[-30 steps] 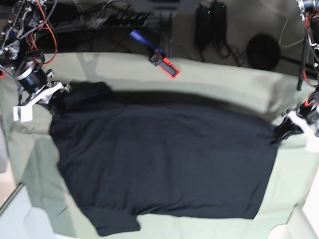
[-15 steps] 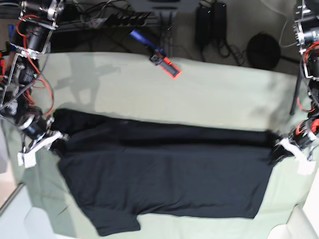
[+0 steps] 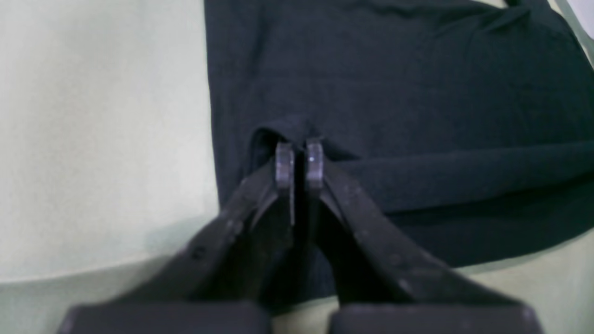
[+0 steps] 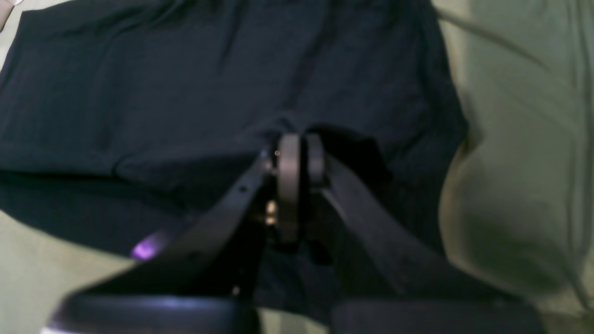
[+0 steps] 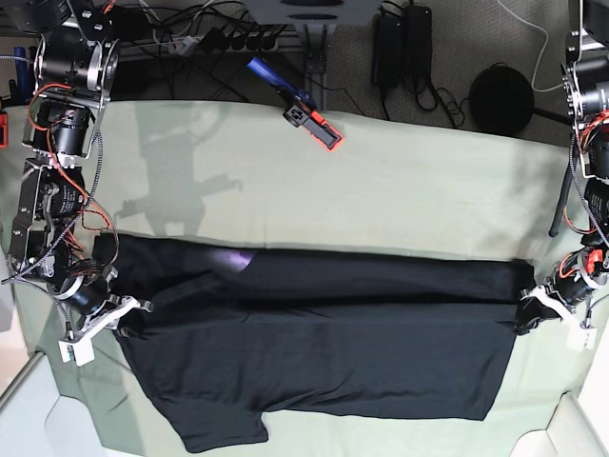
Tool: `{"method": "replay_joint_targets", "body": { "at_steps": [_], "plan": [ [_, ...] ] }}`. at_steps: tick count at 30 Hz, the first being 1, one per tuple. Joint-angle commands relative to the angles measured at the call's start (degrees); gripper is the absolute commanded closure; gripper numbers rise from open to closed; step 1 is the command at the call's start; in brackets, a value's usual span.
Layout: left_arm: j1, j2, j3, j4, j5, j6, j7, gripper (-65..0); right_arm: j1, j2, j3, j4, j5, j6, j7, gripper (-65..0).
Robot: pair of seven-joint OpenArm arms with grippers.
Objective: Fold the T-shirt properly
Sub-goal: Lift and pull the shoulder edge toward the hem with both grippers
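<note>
We are seeing the T-shirt [image 5: 314, 352] lying across the pale green sheet [image 5: 381, 190], its far edge doubled over toward the near side. The base view is showing the whole garment and a purplish patch [image 5: 231, 259] on the fold. The wrist views are showing what it cannot: the left gripper [image 3: 299, 160] is pinching a bunched edge of cloth between nearly closed fingers, and the right gripper [image 4: 297, 155] is doing likewise at the opposite end.
</note>
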Motion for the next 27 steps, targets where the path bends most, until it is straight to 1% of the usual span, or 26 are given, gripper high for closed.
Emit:
{"method": "replay_joint_targets", "body": {
  "at_steps": [1,3,4,5,7,8,9,11,13,16,19,21,23,27],
  "plan": [
    [-1.53,-1.11,-0.26,0.66,-0.74,-0.93,-1.66,0.0,1.51,0.92,0.13,0.44,0.42,3.43,2.10,0.0],
    [-1.53,-1.01,-0.26,0.66,-0.74,-0.93,-1.81,0.0,1.51,0.92,0.15,-0.07,0.42,3.43,2.86,0.0],
    [-1.53,-0.96,-0.26,0.66,-0.79,-0.93,-2.14,-3.0,1.53,0.92,0.15,-0.17,0.42,3.43,3.67,0.0],
    [-1.53,-0.94,-0.26,0.66,-1.01,-0.93,-2.27,-11.0,1.51,0.92,0.15,-0.17,0.37,3.43,4.48,-6.6],
    [-1.53,-0.96,-0.26,0.66,-1.92,-0.93,-2.16,-28.4,1.53,0.90,0.15,-0.15,-0.24,3.37,4.76,-32.3],
    [-1.53,-0.98,-0.28,0.66,-2.47,-0.93,-1.49,-35.4,1.53,0.90,0.15,-0.15,-0.42,3.34,4.90,-42.2],
    [-1.55,-1.01,-0.28,0.68,-2.89,-0.93,-0.55,-39.2,1.53,0.92,0.17,-0.13,-0.42,3.34,4.81,-44.7],
    [-2.03,-1.03,-0.74,0.83,-3.15,-0.93,2.69,-39.6,1.75,0.92,1.03,0.09,-0.37,3.30,2.51,-44.5],
    [-2.32,-1.05,-2.91,1.03,-4.46,-0.93,6.08,-39.6,2.32,0.92,3.23,0.46,-0.17,3.15,-1.46,-44.5],
    [-2.27,-1.75,-8.20,1.27,-11.89,-0.93,11.74,-39.6,2.10,0.92,9.99,1.92,1.86,3.15,-7.02,-44.5],
    [-1.68,-2.60,-12.59,1.27,-19.10,-0.93,18.53,-39.6,2.03,0.94,19.15,2.29,4.46,3.21,-12.11,-44.5],
    [0.02,-3.34,-13.68,1.27,-22.75,-0.93,20.11,-39.6,1.25,1.03,24.98,2.29,5.40,3.21,-13.57,-44.5],
    [2.05,-3.89,-13.81,1.27,-24.96,-0.93,20.55,-39.6,-0.83,1.36,29.05,2.29,6.27,3.21,-13.55,-44.5],
    [5.95,-3.85,-14.12,1.25,-28.48,-0.93,22.56,-39.4,-6.36,1.51,33.88,2.23,7.37,3.21,-13.11,-44.5]
  ]
}}
